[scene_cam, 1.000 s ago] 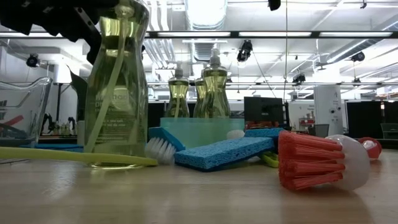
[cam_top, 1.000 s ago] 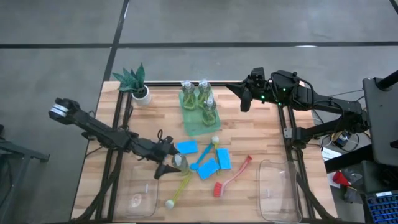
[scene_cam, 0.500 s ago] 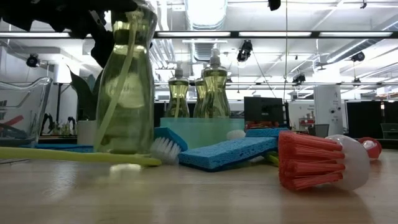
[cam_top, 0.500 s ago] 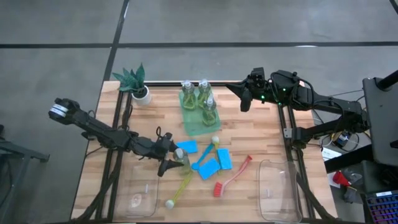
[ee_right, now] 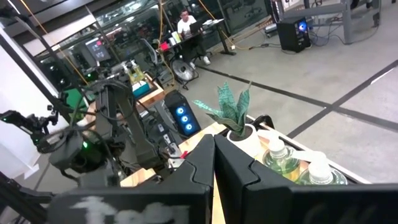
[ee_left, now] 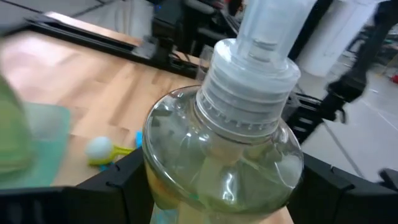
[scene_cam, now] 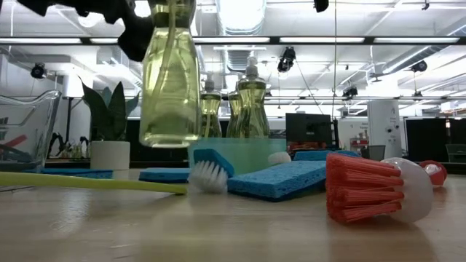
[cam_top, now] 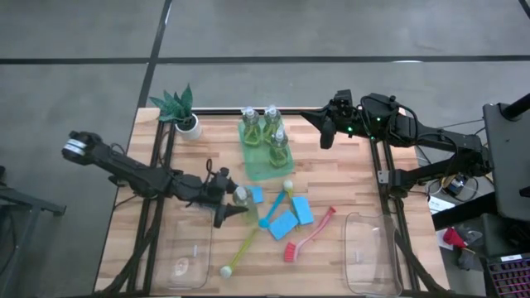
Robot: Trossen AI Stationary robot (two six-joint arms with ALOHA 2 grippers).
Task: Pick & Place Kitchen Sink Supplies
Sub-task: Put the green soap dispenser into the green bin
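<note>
Left gripper (cam_top: pixel 225 204) clamped on a clear bottle (cam_top: pixel 240 197) of yellow-green liquid, fingers wide around its shoulder, seen close in the left wrist view (ee_left: pixel 224 168). In the low view the bottle (scene_cam: pixel 170 80) hangs clear of the table (scene_cam: pixel 233 225), base off the wood and roughly upright. It sits over the middle of the table, just beside the blue sponges (cam_top: pixel 283 223) and the blue brush (cam_top: pixel 273 207).

Right gripper (cam_top: pixel 327 136) shut, empty, parked high near the far right edge by the green tray (cam_top: pixel 261 170).

Progress, as a judgement: early. Three bottles (cam_top: pixel 265 124) stand in the green tray at the far side. Still loose on the wood: the sponges, the yellow brush (cam_top: pixel 240 252), the red brush (cam_top: pixel 310 236), the blue brush. Left clear bin (cam_top: pixel 186 257) and right clear bin (cam_top: pixel 368 248) at the near edge look to hold none of the supplies. Potted plant (cam_top: pixel 184 112) at the far left corner, apart from all of it.

Change over the last second: the bottle stood on the table by the yellow brush handle; it is now lifted and carried a little toward the tray, with the gripper closed in on it from fully spread. The right arm has not moved.
</note>
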